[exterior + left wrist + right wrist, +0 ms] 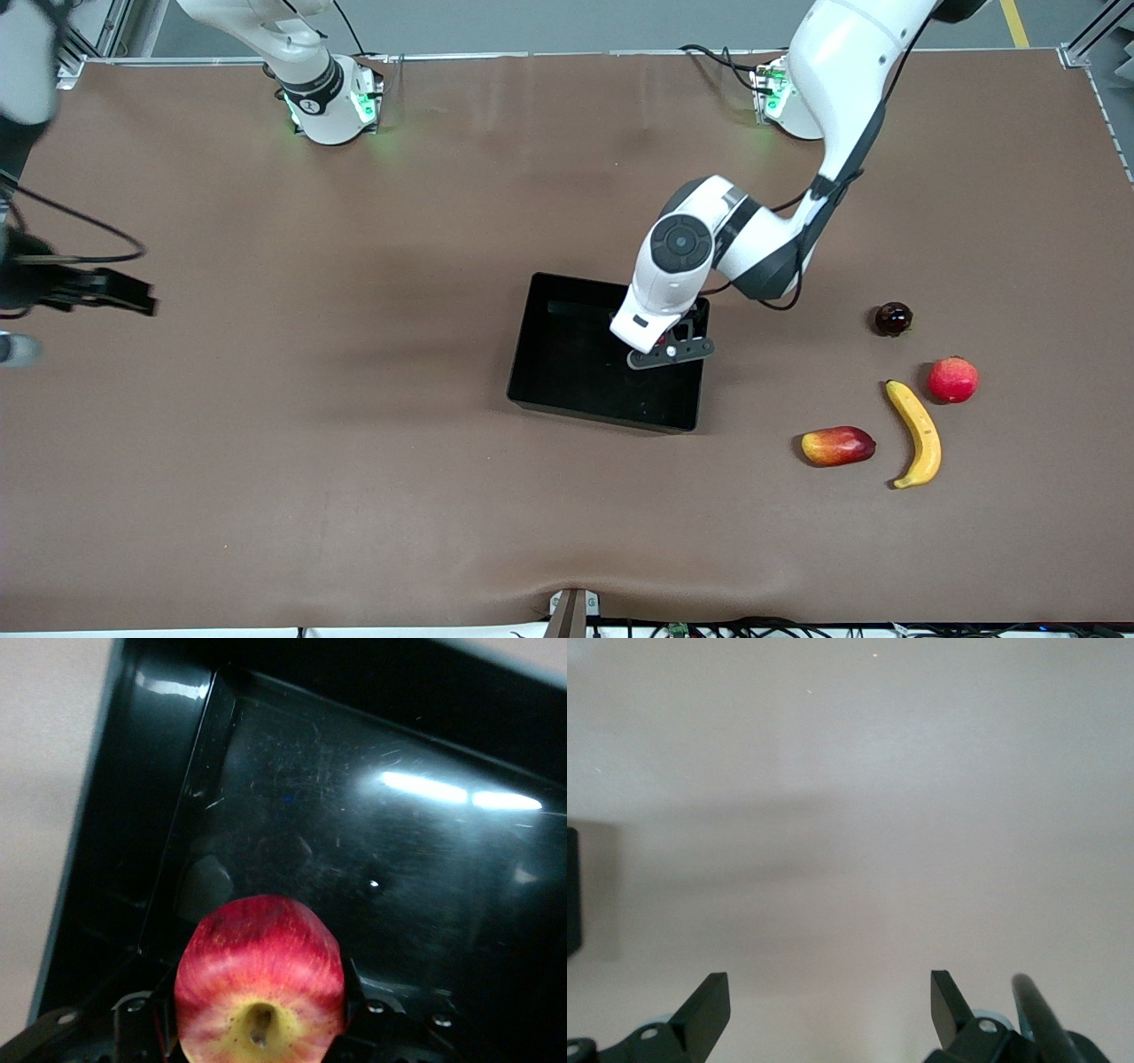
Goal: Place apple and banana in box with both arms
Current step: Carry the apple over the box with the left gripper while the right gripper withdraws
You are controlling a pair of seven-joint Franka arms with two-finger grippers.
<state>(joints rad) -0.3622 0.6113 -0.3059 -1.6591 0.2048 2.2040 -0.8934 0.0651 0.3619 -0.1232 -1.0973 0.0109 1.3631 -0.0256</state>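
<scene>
here the apple [259,979] sits clamped in the left end effector [259,1010], its fingers part closed against the fruit's sides, hanging over the box [567,390] at the left arm's end of it. the apple is small and round, red with fine yellowish streaks, and its yellow stem hollow faces the wrist camera. the box is a glossy black rectangular tray with low walls and a scuffed floor that mirrors the lights. the banana [917,433] lies on the brown matte desk [354,461] toward the left arm's end, long, curved, yellow with darker tips. just beside it lie an oblong red-and-yellow fruit [837,446] and a round red-pink fruit [952,379]; a small dark round fruit [893,319] sits farther from the camera. the right end effector [831,1003] moves over bare desk, fingers spread wide and holding nothing. no writing can be read.
</scene>
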